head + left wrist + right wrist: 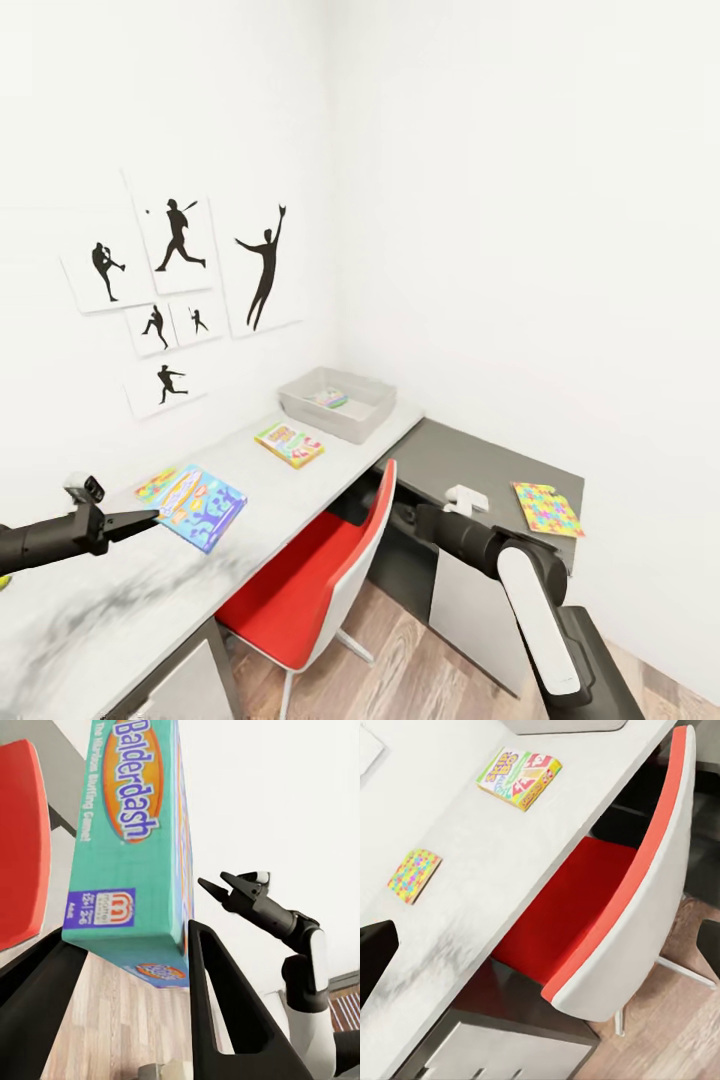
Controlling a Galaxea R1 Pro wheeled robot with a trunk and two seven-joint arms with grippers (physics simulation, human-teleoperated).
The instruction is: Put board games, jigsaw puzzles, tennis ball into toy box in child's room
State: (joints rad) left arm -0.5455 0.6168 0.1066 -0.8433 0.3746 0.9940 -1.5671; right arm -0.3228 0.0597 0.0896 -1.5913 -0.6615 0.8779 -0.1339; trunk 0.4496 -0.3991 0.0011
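The left gripper (127,967) clamped the Balderdash board game (127,847); it needed carrying level to the toy box (338,404). Right jaws (232,886) looked parted.

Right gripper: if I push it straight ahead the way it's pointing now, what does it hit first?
Most likely the red chair, around its seat or backrest edge, which sits mid-frame in the right wrist view. The white desk lies just beside that line, and depth is unclear, so it could clip the desk edge instead.

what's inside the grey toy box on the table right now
In the head view, the toy box holds one flat colourful item, lying near its far side. The near wall hides part of the floor, so anything low against it can't be seen.
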